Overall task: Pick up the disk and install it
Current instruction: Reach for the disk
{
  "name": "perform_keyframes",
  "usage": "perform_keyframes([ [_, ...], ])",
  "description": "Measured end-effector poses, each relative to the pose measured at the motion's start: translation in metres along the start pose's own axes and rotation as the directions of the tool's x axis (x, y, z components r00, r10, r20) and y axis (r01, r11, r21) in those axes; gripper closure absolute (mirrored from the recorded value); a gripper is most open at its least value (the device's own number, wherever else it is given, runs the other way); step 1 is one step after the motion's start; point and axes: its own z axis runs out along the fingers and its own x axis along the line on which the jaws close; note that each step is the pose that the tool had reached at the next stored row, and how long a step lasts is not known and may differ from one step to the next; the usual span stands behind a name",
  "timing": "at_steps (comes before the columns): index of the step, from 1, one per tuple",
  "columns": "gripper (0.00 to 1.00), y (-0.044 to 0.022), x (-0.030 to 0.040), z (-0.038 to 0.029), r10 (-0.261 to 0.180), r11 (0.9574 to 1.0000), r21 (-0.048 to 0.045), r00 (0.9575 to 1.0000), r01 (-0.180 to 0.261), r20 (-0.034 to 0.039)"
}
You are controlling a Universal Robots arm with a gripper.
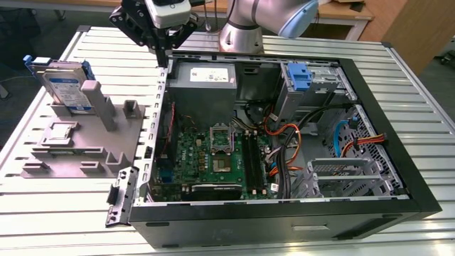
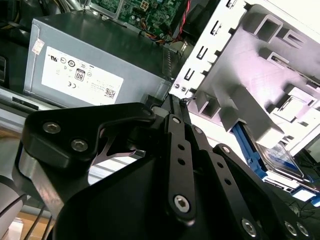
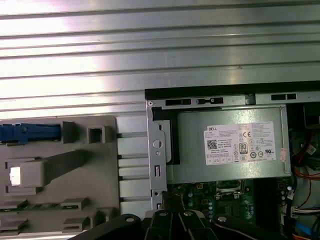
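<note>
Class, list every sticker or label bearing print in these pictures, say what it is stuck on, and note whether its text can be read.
Large white sticker on the grey power supply box: small print, symbols and a square code; too small to quote reliably.
Small corner sticker on the same box: unreadable.
White-and-blue label on the disk: blurred, unreadable.

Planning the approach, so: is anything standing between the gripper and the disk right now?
Nothing visible blocks it from above. The gripper hangs over the case wall; the disk stands in the grey holder at the exterior view's left, a grey post beside it.
</note>
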Motion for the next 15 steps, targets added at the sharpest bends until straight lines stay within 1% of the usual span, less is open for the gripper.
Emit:
perform_keyframes([
  [15,0.90,-0.0004,0.0043,0.0005,0.000,1.0000,0.0001,1.0000,0.000,-0.0018],
])
